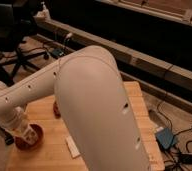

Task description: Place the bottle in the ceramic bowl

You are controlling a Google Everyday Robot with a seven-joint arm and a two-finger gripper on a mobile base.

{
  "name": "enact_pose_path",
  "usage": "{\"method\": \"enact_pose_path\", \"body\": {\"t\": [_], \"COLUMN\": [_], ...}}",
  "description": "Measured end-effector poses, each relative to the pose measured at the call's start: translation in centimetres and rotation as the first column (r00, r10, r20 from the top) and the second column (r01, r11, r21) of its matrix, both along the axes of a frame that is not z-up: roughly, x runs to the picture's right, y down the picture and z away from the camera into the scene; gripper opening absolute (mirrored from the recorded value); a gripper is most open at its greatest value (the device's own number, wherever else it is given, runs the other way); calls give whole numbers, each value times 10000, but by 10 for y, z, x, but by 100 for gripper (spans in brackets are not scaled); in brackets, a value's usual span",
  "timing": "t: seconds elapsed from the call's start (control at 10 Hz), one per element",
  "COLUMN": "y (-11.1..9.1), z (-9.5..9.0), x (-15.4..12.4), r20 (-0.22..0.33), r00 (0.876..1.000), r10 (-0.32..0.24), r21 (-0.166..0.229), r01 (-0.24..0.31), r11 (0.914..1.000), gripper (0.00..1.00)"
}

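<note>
The orange-red ceramic bowl (33, 140) sits near the front left corner of the wooden table (139, 102). My gripper (22, 128) is at the end of the white arm, right over the bowl's left half. The clear bottle (28, 132) shows only as a pale shape at the gripper, over the bowl's inside. I cannot tell whether the bottle rests in the bowl. My arm's big white elbow fills the middle of the view and hides much of the table.
A small dark-red object (56, 111) lies on the table behind the bowl. A flat white piece (72, 147) lies to the bowl's right. An office chair (14, 47) stands at the left. A blue box and cables (166, 138) lie on the floor at the right.
</note>
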State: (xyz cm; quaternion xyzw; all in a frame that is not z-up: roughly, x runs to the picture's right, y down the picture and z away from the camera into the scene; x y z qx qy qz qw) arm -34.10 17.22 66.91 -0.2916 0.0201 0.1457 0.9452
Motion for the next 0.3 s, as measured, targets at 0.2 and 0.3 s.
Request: {"method": "enact_pose_path", "body": {"t": [0.2,0.3], "y": [-8,-11], "z": [-10,-15], "x": [-1,-2], "r20": [-40,-65], "r00": [9995,9986], "r10": [320,530], "r21": [14,-29], "r01": [-320,-530], "r11": [9995,9986], "gripper": [80,80]}}
